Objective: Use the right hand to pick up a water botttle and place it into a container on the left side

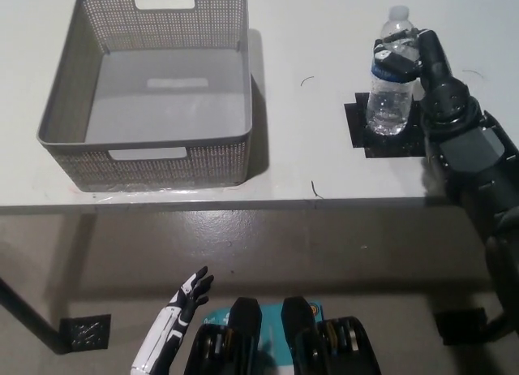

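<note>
Head view, looking steeply down on a white desk (324,34) whose front edge crosses the middle of the frame. A clear plastic water bottle with a white cap and blue label (389,79) stands upright on a black square mat (388,140) at the right of the desk. The black right hand (403,58) reaches in from the lower right along its black forearm; its fingers (389,57) are wrapped around the upper part of the bottle at the level of the label, closed on it, while the bottle's base appears to rest on the mat. At the left of the desk sits a grey perforated plastic basket with cut-out handles (57,107), rectangular and open-topped, its smooth floor bare. Basket and bottle are well apart, with plain desk surface and a few small dark marks between them. Below the desk edge lies a grey floor (324,253). The white left hand (189,292) rests low at the lower left, in front of the desk and over the floor, its fingers spread apart and holding nothing.
</note>
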